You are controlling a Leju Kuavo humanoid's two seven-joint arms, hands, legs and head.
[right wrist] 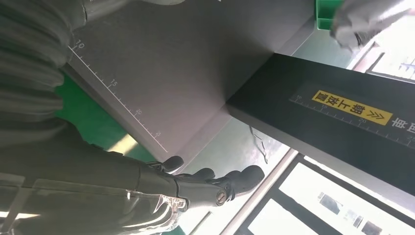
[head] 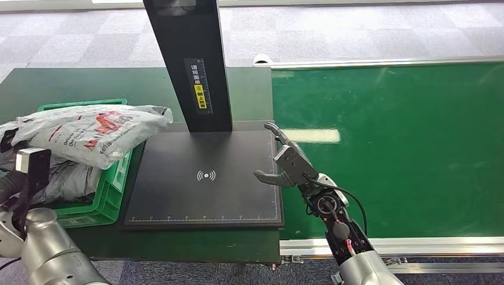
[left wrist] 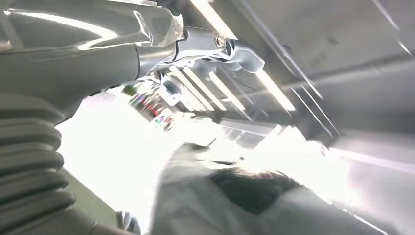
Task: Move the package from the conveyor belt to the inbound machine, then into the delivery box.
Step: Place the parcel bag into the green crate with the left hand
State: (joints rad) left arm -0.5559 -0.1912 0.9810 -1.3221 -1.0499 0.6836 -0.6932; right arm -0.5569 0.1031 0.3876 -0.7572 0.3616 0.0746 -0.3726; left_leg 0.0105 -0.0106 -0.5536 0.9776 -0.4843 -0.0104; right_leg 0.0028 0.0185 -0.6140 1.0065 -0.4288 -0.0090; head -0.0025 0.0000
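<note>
While the package [head: 89, 133] is in the air above the delivery box [head: 110, 190], the right hand [head: 288, 163] spreads empty fingers [right wrist: 235, 180]; the left hand's cannot be told.

Parcel-sorting test floor, green conveyor belt [head: 386, 148], scanning machine [head: 205, 178] (carpet tiles)

Scan plate: the flat black scanning plate [head: 202, 178] with its white wireless mark lies bare, open to approach from the front and from the belt side
Rear obstacle: a tall black upright post [head: 190, 59] bearing a yellow label rises from the plate's back edge
Left side: a green plastic crate [head: 110, 190] heaped with white and grey plastic mailer bags [head: 89, 133], which overhang toward the plate's left edge
Right side: the green conveyor belt [head: 404, 148] surface lies bare; the right hand [head: 287, 163], fingers spread, hangs over the plate's right edge
</note>
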